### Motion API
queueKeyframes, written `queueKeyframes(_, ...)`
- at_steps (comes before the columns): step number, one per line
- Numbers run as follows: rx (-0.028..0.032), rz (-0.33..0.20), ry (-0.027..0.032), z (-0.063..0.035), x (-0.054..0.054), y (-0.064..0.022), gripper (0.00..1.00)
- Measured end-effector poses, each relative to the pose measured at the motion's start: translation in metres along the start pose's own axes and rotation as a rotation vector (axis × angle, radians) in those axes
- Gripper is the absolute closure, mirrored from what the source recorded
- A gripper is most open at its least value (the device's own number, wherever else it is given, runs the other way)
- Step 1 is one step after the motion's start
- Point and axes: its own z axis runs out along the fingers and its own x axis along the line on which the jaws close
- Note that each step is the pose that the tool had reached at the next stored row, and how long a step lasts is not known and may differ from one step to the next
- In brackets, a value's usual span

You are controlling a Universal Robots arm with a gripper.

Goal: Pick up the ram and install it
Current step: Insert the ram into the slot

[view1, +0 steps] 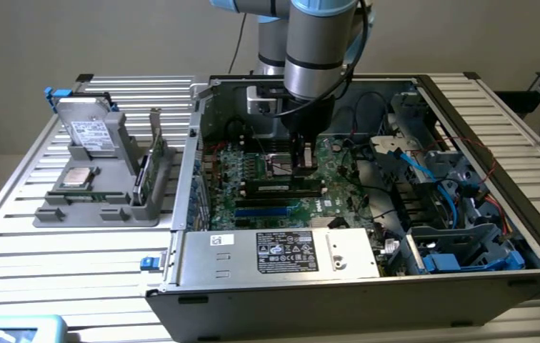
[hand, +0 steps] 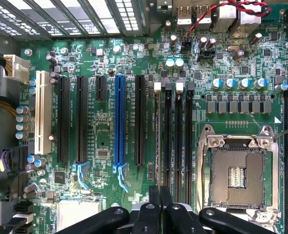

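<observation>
Open dark grey metal computer case [view1: 346,307]: my grey-and-blue arm [view1: 313,43] hides its 12 o'clock end. Slim green ram stick [view1: 284,187] stands in a black slot at the black gripper's [view1: 298,170] 6 o'clock. Fingers pinched narrow; contact unclear. Grey plastic parts tray [view1: 70,214] at 9 o'clock, blue cables [view1: 421,171] at 3.

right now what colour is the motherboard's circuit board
Green. The motherboard shows best in the wrist view.

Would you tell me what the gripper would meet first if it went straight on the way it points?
The gripper would likely meet the black memory slots on the motherboard first, beside the processor socket; depth is unclear.
</observation>
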Motion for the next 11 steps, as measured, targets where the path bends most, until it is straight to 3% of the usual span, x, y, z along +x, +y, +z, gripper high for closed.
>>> queueKeyframes(11, 0.0001, 0.000, -0.0009, 0.0007, -0.0001, 0.0000, 0.88)
